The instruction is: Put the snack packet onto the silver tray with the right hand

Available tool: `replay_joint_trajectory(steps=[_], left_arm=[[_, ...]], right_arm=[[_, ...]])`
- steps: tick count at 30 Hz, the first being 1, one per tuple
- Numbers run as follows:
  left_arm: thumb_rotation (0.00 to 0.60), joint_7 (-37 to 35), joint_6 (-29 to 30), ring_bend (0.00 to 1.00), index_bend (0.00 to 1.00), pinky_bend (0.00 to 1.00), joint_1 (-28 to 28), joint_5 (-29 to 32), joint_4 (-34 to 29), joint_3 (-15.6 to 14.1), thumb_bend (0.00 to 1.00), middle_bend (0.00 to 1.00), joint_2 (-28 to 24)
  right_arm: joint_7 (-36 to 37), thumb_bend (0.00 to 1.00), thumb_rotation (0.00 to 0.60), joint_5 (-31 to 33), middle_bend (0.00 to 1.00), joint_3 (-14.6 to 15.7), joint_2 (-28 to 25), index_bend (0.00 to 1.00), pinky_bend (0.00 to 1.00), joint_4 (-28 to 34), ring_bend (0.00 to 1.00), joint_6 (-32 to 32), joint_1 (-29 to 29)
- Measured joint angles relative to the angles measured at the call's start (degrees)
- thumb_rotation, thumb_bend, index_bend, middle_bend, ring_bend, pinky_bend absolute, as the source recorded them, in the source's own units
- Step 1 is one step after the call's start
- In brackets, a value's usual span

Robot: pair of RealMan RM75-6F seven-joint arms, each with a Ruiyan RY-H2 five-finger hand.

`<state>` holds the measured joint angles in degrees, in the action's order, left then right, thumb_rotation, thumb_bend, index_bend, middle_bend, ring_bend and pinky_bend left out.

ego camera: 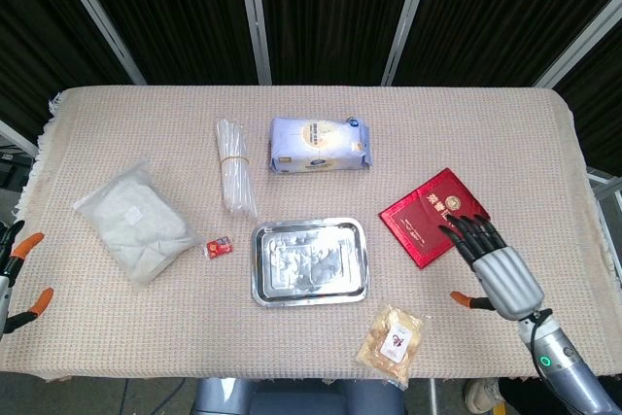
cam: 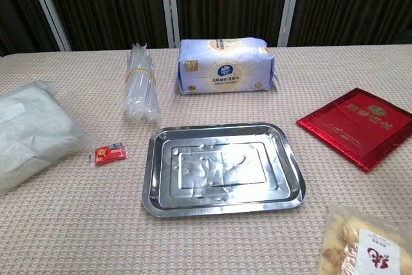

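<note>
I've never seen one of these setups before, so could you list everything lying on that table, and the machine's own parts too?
Shiny silver metal tray: one, table centre, empty.
Clear snack packet with white label: one, near edge, right of the tray.
Red booklet with gold lettering: one, right side.
Pale blue tissue pack: one, behind the tray.
Clear plastic tube bundle: one, rubber-banded, left of the tissues.
White-filled clear plastic bag: one, far left.
Small red sachet: one, left of the tray.
Left hand: left edge, fingers apart.
Right hand: fingers spread, overlapping the booklet's corner.
</note>
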<state>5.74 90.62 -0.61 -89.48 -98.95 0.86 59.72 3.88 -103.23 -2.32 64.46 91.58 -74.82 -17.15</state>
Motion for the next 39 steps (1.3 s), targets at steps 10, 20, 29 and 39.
replay_joint_trajectory(steps=[10,20,29,39], left_arm=[[0.6,1.1,-0.4,0.0,0.15,0.0,0.0,-0.5,-0.9,-0.5,0.28,0.0,-0.5],[0.6,1.3,-0.8,0.0,0.15,0.0,-0.2,-0.9,-1.1,-0.6,0.28,0.0,-0.6],[0.6,1.6,-1.3,0.0,0.15,0.0,-0.7,-1.7,-1.4,-0.7,0.28,0.0,-0.2],[0.6,0.7,-0.9,0.0,0.15,0.0,0.0,-1.1,-0.7,-1.1,0.28,0.0,-0.2]], right_arm=[[-3.0,0.0,0.6,-11.4,0.0,4.1,0.2,0.04,0.0,0.5,0.0,11.3,-10.0],[-8.6,0.0,0.6,-17.7,0.0,9.7,1.1,0.05,0.0,0.2,0.0,19.3,-15.1],[-10.6,0.0,0.6,-18.1,0.0,12.7,1.1,0.06,0.0,0.7,0.0,20.9,-15.7],[-12.1,0.0,0.6,-16.7,0.0,13.8,2.6,0.07,0.0,0.6,0.0,23.7,-16.8]])
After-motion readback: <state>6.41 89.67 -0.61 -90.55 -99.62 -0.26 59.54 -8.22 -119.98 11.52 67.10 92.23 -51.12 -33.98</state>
